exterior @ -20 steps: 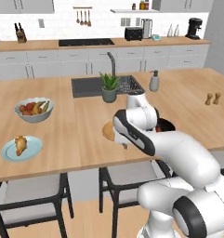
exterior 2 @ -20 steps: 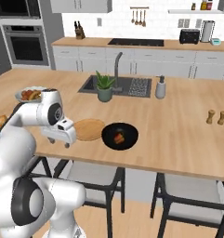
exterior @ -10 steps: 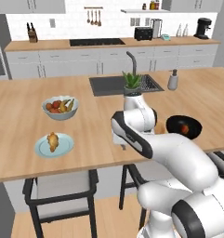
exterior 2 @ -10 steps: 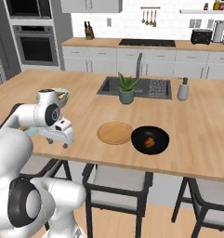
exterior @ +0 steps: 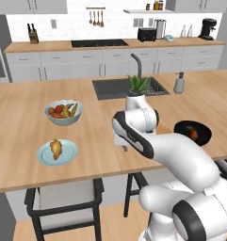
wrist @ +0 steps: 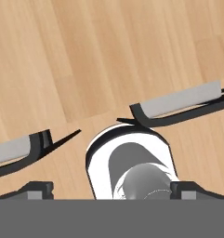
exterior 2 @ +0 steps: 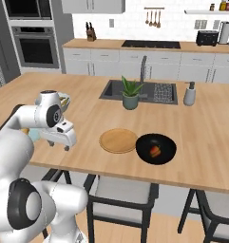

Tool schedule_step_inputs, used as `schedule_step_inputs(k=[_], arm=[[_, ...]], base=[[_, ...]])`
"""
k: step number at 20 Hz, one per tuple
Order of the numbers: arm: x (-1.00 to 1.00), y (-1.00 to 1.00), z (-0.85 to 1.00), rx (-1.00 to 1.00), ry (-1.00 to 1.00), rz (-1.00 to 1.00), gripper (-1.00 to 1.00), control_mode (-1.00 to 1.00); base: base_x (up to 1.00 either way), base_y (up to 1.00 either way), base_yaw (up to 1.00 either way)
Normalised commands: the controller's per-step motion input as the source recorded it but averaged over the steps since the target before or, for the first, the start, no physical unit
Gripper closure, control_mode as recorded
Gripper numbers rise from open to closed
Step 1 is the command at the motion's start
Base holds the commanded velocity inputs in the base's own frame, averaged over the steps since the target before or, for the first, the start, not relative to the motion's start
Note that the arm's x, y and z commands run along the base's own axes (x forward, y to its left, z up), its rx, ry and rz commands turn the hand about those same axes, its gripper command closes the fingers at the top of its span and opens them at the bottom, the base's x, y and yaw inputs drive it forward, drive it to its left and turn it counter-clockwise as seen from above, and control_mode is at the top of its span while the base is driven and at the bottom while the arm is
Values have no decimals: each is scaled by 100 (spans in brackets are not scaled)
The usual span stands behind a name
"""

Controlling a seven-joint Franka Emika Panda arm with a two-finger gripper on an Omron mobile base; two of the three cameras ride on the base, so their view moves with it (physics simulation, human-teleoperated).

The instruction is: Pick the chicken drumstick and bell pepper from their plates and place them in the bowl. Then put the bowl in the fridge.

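Note:
The chicken drumstick (exterior: 55, 148) lies on the pale blue plate (exterior: 70, 156) near the island's front edge. The tan wood plate (exterior 2: 118, 140) is bare. Right beside it sits the black bowl (exterior 2: 167, 153), also seen at bowl (exterior: 184, 128), with the red bell pepper (exterior 2: 155, 151) inside. My gripper (exterior 2: 60, 144) hangs open and holds nothing. It points down over bare counter between the blue plate and the wood plate. In the hand view the gripper (wrist: 115, 188) looks at wood grain. The fridge is out of view.
A pale bowl of mixed fruit (exterior: 63, 112) stands behind the blue plate. A potted plant (exterior 2: 130, 94), the sink (exterior 2: 144, 90) and a soap bottle (exterior 2: 189, 93) sit mid-island. Stools (exterior: 63, 200) stand under the front edge. Wall ovens (exterior 2: 36, 45) are at the far left.
The base has driven left along the island, so both base views have shifted. The hand has left the wood plate and now hangs over bare counter nearer the blue plate. Its jaws stay open.

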Motion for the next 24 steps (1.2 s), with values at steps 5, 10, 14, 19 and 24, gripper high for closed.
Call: schedule_step_inputs(k=[5, 10, 14, 19, 24], arm=[[0, 0, 0, 0, 0, 0, -100, 100], [5, 41, 0, 0, 3, 21, -100, -100], [58, 100, 0, 0, 4, 31, -100, -100], [98, 100, 0, 1, 7, 29, -100, -100], [85, 100, 0, 5, 1, 12, -100, -100]], base=[[50, 4, 0], [0, 0, 0], [0, 0, 0], [0, 0, 0], [0, 0, 0]])
